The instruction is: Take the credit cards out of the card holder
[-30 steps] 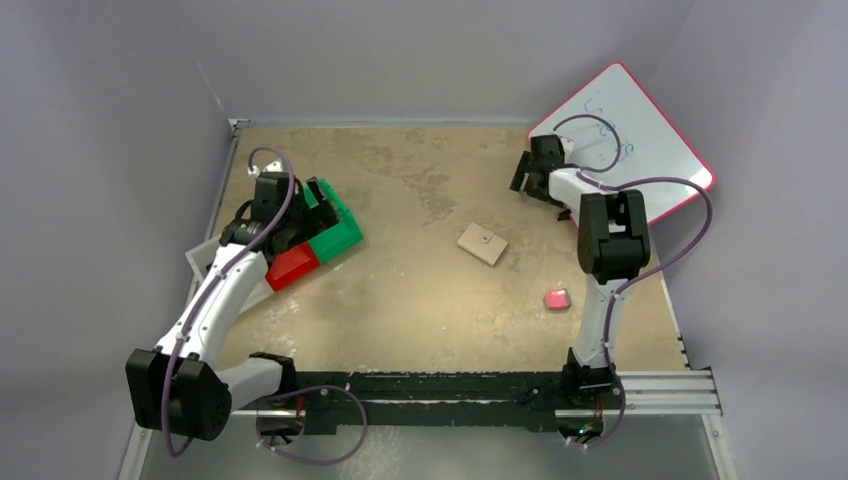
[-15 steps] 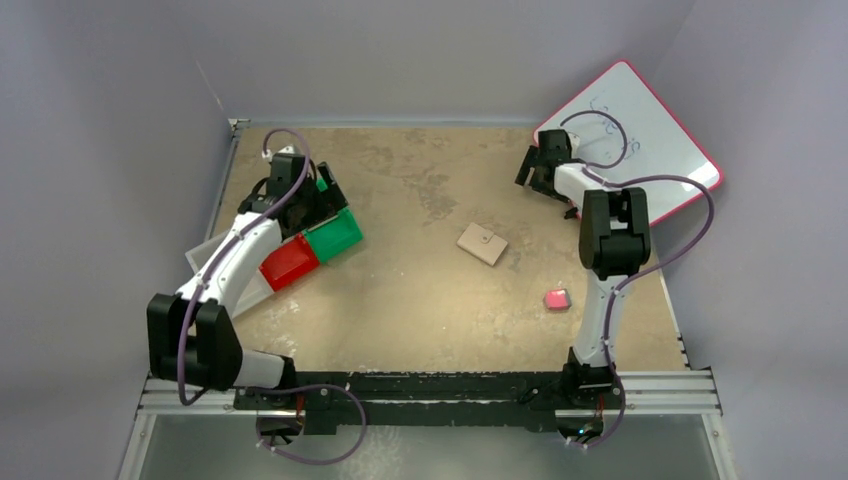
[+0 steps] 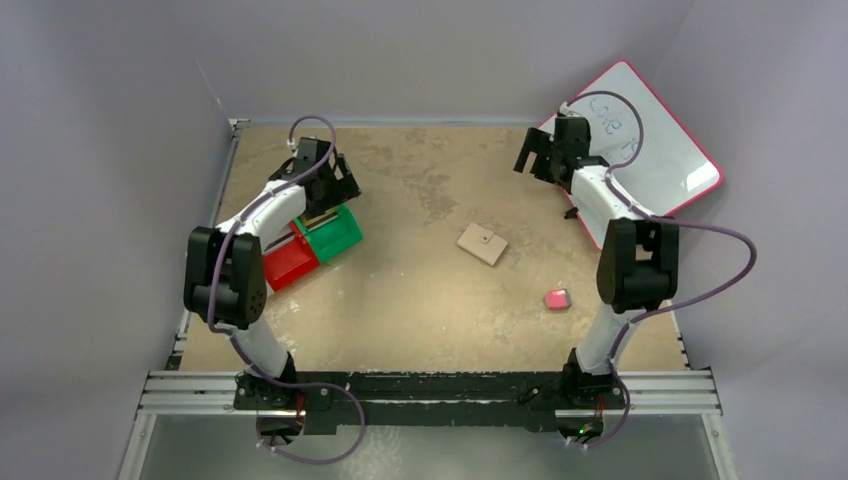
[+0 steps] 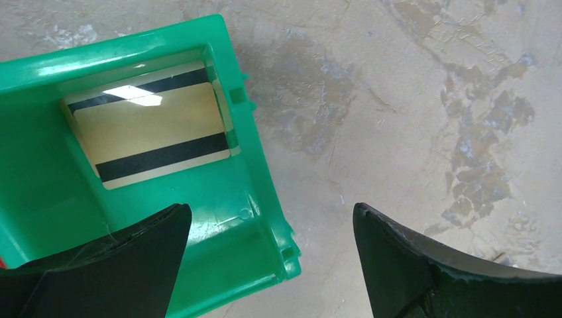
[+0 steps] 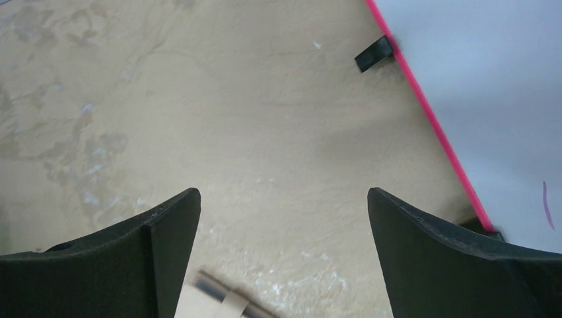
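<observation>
Credit cards (image 4: 154, 126) in green bin (image 4: 260, 218), left wrist only, left fingers (image 4: 99, 265), right fingers (image 5: 450, 265) released

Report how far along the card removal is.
Done: gold cards lie in the green bin. In hand: nothing; the left gripper, above that bin, and the right gripper are open and empty. Left: the card holder lies closed; whether cards remain inside cannot be told.
</observation>
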`<state>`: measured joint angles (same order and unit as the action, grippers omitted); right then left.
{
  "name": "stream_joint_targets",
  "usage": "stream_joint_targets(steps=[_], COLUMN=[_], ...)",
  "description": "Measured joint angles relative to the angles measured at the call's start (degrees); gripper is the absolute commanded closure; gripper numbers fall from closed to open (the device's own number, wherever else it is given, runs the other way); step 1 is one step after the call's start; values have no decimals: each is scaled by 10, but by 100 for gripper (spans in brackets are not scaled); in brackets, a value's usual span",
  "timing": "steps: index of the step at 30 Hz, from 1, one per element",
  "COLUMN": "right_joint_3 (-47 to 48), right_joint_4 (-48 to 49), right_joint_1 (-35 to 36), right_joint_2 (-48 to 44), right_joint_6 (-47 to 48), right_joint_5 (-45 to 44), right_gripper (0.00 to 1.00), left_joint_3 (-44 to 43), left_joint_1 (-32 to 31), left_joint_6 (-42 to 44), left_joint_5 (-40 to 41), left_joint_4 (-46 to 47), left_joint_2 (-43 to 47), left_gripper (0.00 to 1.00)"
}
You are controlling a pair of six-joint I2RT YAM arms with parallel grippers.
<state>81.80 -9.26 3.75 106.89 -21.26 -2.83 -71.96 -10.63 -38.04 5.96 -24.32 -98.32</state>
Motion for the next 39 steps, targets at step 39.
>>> stream_joint_targets(steps=[39], right_joint_3=[-274], right_joint_4=[8], right_joint_1=[7], right_joint_2=[-165], right_joint_6=[9], right_joint_5=[106], right_gripper=[3], left_joint_3=[-164], left_joint_1=[-190], left_joint_6=[-21], left_joint_5=[-49], left_joint_4=[51], left_joint_2=[-181], left_gripper=[21])
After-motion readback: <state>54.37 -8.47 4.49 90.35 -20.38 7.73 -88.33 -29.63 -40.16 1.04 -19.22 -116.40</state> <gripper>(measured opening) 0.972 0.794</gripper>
